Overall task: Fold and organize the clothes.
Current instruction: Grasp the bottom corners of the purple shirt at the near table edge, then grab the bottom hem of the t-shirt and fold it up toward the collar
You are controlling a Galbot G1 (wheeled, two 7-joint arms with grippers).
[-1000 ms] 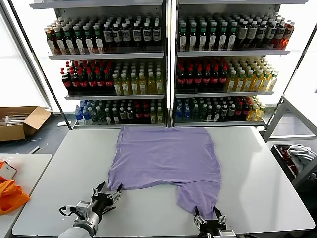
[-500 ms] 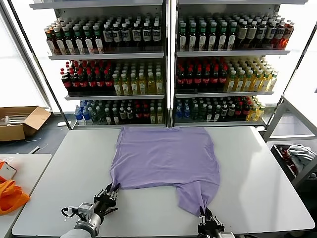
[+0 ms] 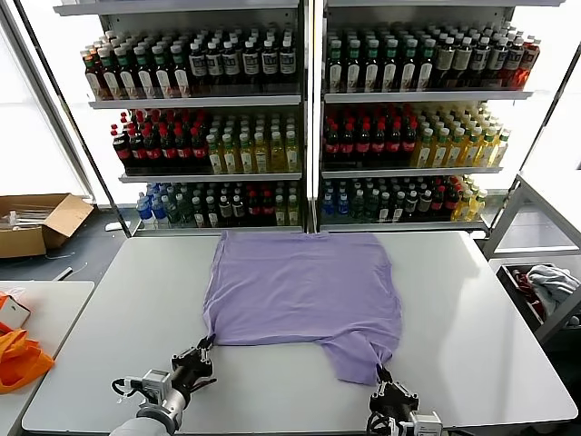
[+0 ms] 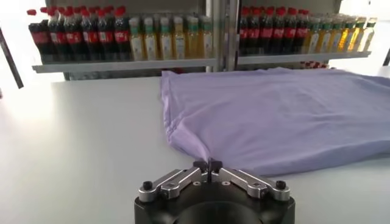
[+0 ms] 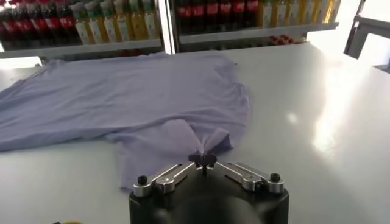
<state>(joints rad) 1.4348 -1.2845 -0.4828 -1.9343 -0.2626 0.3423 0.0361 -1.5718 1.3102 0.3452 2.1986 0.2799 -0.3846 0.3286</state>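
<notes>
The left gripper (image 3: pixel 201 351) has just pressed its fingers together on the near left corner of the T-shirt (image 3: pixel 304 295), after standing spread a moment before. The right gripper (image 3: pixel 385 383) has likewise gone from spread to pinching the near tip of the flap that hangs toward the robot. In each wrist view the cloth rises to a small peak at the fingertips, so both corners seem caught. With two corners in hand, the fold can likely begin: I judge the next move to be a lift and carry away from the grippers, toward the shirt's far hem.

Beyond the grippers the shirt lies flat on the white table (image 3: pixel 472 309), plain side up, its far edge toward the bottle shelves (image 3: pixel 309 118). Whether each pinch took one layer or two cannot be made out, and both arms are cut off by the head view's lower edge.
</notes>
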